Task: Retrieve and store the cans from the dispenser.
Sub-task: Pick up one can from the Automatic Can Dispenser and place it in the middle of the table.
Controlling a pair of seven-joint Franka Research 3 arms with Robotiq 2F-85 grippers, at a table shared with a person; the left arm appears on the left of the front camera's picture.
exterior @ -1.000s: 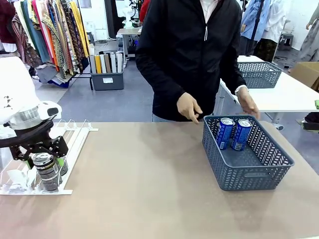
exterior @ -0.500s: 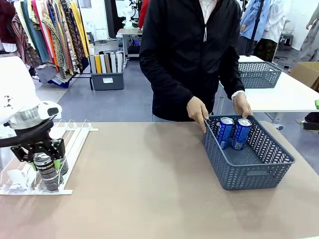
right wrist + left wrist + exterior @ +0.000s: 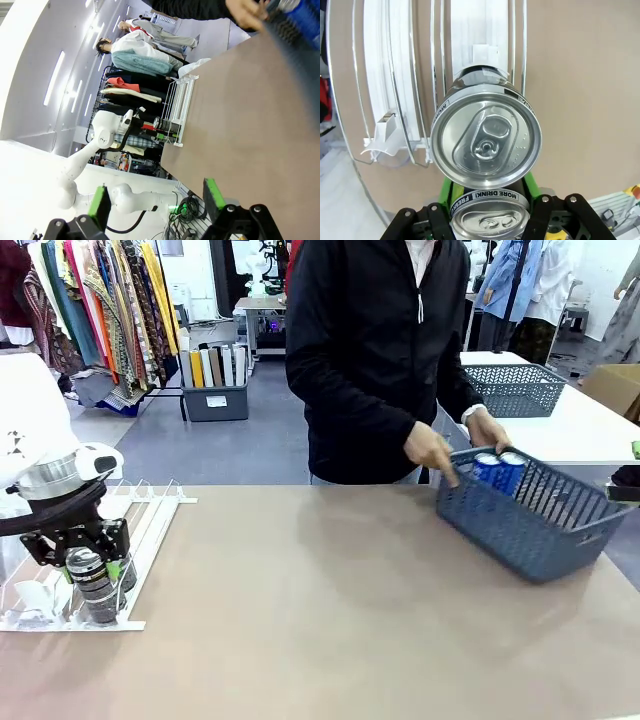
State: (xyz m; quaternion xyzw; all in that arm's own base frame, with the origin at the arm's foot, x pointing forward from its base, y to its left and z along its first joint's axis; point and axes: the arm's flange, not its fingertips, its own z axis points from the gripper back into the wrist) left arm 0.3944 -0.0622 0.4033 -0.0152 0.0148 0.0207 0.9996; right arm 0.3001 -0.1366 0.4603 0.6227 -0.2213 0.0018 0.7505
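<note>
- The tan table (image 3: 330,620) is taking up the whole lower half of the front view.
- A person (image 3: 380,350) in a black jacket is standing at the far edge, upper centre of the frame, and leaning toward the right.
- The white left arm (image 3: 40,455) is coming in at the left edge and reaching down over the rack.
- A grey-blue basket (image 3: 530,525) is sitting tilted at centre right. The person's hands, one (image 3: 432,452) at its near-left corner and the other (image 3: 487,430) at its far rim, are holding the raised end. I cannot tell whether its low end is touching the table.
- The dispenser (image 3: 150,530), a flat white rack of railed lanes, is lying at the lower left of the front view.
- A second basket (image 3: 515,388) is resting on a white table (image 3: 590,430) at the upper right, behind the person.
- Two blue cans (image 3: 500,470) are standing inside the tilted basket, just beside the person's hands.
- A dark can (image 3: 92,585) is standing upright at the front end of a dispenser lane, lower left; its silver top is filling the middle of the left wrist view.
- The left gripper (image 3: 90,562) is clamping a second can near its top, with green pads on either side.
- A second can top (image 3: 490,222) is showing at the bottom centre of the left wrist view, between the black fingers.
- The right gripper (image 3: 156,202) is hanging with its jaws spread wide and gripping nothing, at the bottom of its own wrist view.
</note>
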